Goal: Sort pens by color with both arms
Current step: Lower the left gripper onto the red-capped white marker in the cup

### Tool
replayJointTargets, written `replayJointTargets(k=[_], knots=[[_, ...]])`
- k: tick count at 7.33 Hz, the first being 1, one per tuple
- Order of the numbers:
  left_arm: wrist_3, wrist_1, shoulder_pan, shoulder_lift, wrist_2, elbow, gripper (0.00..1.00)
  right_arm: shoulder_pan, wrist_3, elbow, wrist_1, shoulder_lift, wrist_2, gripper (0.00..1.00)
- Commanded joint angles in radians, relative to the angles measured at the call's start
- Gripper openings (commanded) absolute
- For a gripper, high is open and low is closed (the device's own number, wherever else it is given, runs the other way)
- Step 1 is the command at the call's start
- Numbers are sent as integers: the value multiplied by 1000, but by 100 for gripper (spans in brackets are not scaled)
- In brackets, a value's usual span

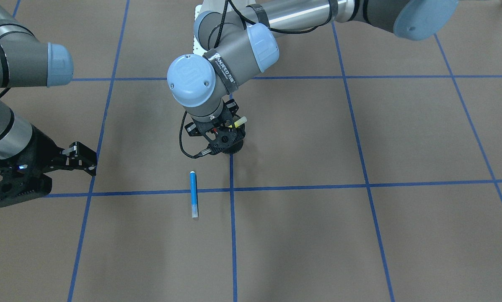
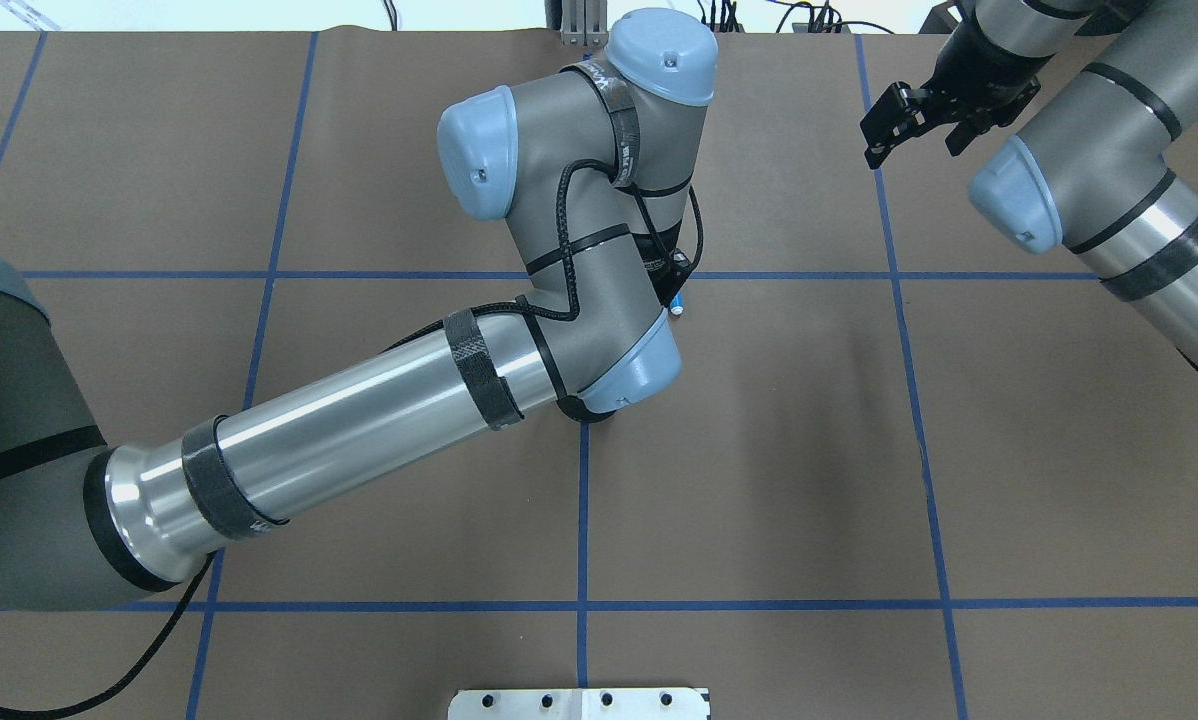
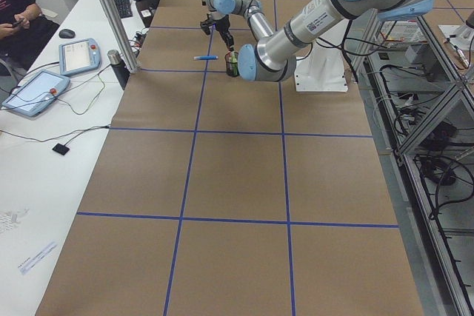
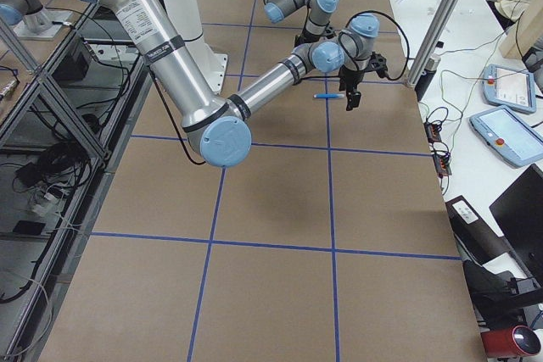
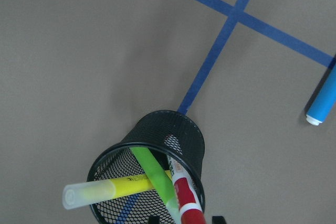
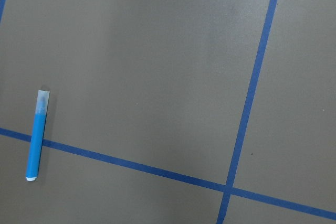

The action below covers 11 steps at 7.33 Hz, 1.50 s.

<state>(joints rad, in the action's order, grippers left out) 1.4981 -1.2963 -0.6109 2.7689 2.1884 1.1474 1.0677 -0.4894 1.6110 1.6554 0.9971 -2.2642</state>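
Jaws of your left gripper (image 1: 222, 135) stand apart astride the red-capped pen (image 5: 184, 199) in the mesh cup (image 5: 157, 125), the right gripper (image 1: 84, 159) is wide open and empty, the blue pen (image 1: 193, 194) lies on the tabletop (image 1: 318, 235), so closing off-centre could tip the cup

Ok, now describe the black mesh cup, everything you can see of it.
The black mesh cup is a round, open-topped holder of what looks like wire mesh. It stands upright on the brown table cover, its base on a blue tape line. Three pens lean inside, ends sticking out: a yellow highlighter, a green pen and a red-capped white pen. The left gripper hangs just above its mouth; it does not appear to touch the cup.
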Motion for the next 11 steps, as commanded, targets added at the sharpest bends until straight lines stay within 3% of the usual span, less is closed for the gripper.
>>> replayJointTargets(k=[1, 6, 9, 11], knots=[[-1, 0, 0, -2, 1, 9, 32, 0, 0, 0, 0, 0, 0, 98], [-2, 46, -1, -14, 1, 54, 16, 0, 0, 0, 0, 0, 0, 98], [-65, 223, -3, -12, 2, 216, 16, 0, 0, 1, 1, 0, 0, 98], [-76, 258, -12, -8, -2, 288, 16, 0, 0, 0, 1, 0, 0, 98]])
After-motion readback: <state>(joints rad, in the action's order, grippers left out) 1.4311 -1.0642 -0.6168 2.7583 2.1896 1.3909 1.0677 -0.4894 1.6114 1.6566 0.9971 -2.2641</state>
